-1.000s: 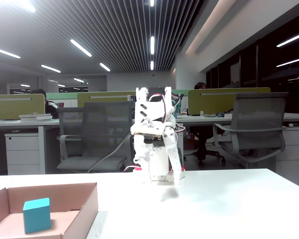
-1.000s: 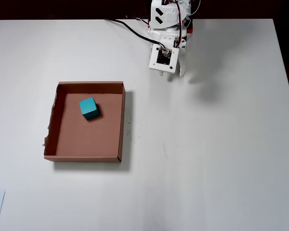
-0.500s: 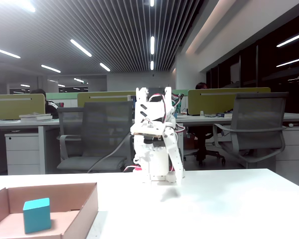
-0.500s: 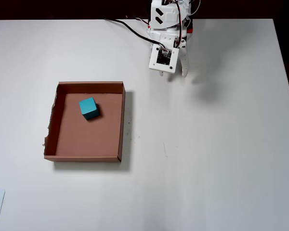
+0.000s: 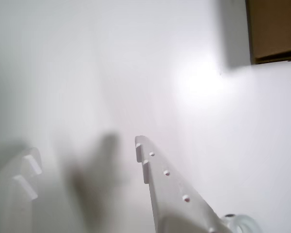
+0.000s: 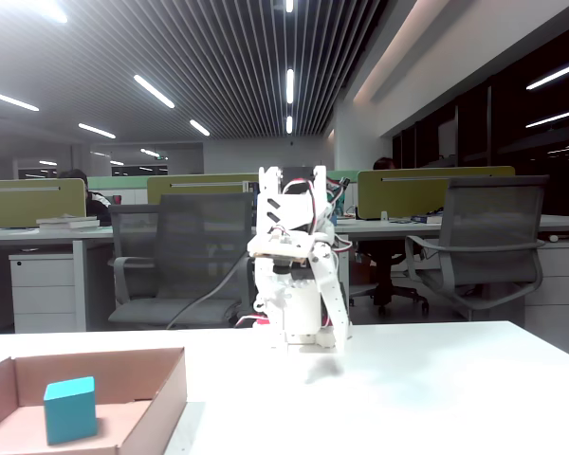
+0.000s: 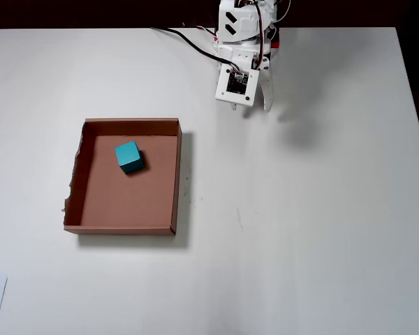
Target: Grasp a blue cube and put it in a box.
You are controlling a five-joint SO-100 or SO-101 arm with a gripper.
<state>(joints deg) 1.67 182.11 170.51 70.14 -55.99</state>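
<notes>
The cube (image 7: 128,155) sits flat on the floor of the box (image 7: 177,174), in the half nearer the arm in the overhead view and clear of all four walls. It has no long axis; its faces are turned slightly off the box walls, so one corner points toward the wall nearest the arm. In the fixed view the cube (image 6: 70,409) stands upright inside the box (image 6: 174,389).

The arm (image 7: 239,42) is folded at the table (image 7: 321,209) edge, well apart from the box. The gripper (image 5: 82,155) hangs over bare table with its fingers (image 5: 165,184) spread and nothing between them.
</notes>
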